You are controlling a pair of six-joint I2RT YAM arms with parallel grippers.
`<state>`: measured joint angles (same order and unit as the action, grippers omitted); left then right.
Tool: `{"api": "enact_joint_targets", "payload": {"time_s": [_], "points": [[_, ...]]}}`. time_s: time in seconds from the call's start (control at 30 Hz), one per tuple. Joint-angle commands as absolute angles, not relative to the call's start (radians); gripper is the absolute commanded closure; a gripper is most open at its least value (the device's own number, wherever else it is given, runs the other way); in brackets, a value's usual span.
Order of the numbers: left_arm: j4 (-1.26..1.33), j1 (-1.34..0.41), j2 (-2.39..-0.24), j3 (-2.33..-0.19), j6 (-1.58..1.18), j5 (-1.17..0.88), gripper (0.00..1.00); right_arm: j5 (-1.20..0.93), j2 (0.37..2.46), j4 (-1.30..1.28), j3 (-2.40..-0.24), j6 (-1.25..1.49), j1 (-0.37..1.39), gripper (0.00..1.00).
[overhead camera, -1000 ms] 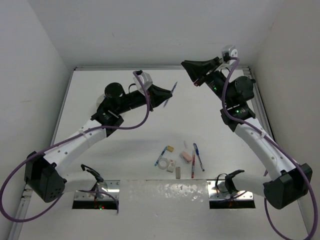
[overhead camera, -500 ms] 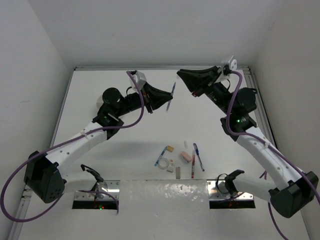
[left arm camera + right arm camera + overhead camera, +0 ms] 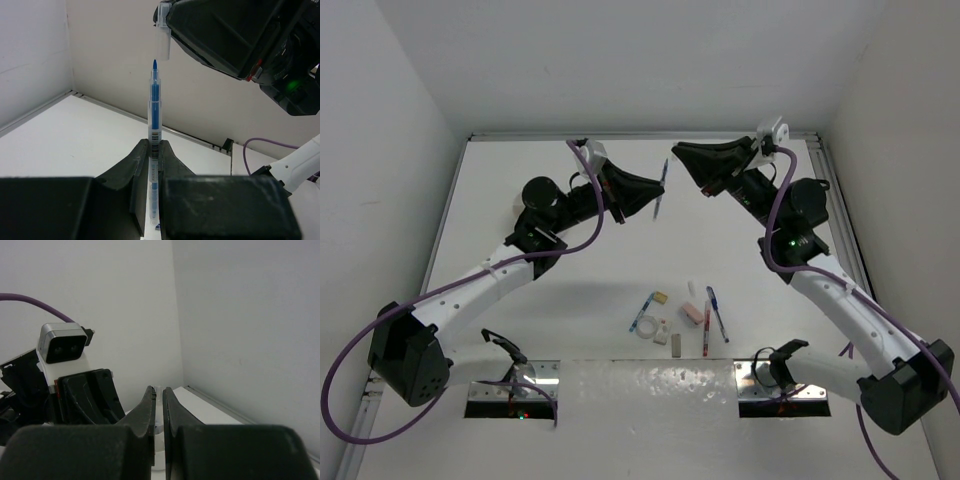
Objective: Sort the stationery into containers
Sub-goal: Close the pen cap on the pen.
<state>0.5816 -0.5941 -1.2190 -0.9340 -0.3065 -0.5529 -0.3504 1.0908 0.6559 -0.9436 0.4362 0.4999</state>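
My left gripper (image 3: pixel 152 150) is clamped on a blue pen (image 3: pixel 154 95), uncapped and tip up, raised in the air at upper centre of the overhead view; my right gripper (image 3: pixel 688 160) pinches a clear cap (image 3: pixel 163 37) just above that tip, not touching it; the other stationery (image 3: pixel 678 315) lies on the tabletop (image 3: pixel 570 300), lower centre.

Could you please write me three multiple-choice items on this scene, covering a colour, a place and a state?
1. What colour is the ink core of the clear-barrelled plastic pen? A red; B blue; C green.
2. Where is the clear plastic cap? A on the table; B on the pen; C in the right tool.
3. The left tool is: A shut on the pen; B open; C shut on nothing.
Answers: B, core and tip show blue; C, its fingers pinch the cap; A, the pen stands clamped between its fingers.
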Motion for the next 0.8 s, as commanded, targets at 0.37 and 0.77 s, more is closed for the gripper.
{"api": "enact_joint_targets", "payload": {"time_s": [0.37,0.77], "points": [[0.606,-0.584,-1.212,-0.911,-0.321,-0.543,1.0,-0.362,1.131,0.775,-0.95,0.462,0.512,1.0],[0.617,-0.586,-1.216,-0.914,-0.325,-0.54,1.0,-0.357,1.158,0.822,-0.937,0.499,0.511,1.0]]}}
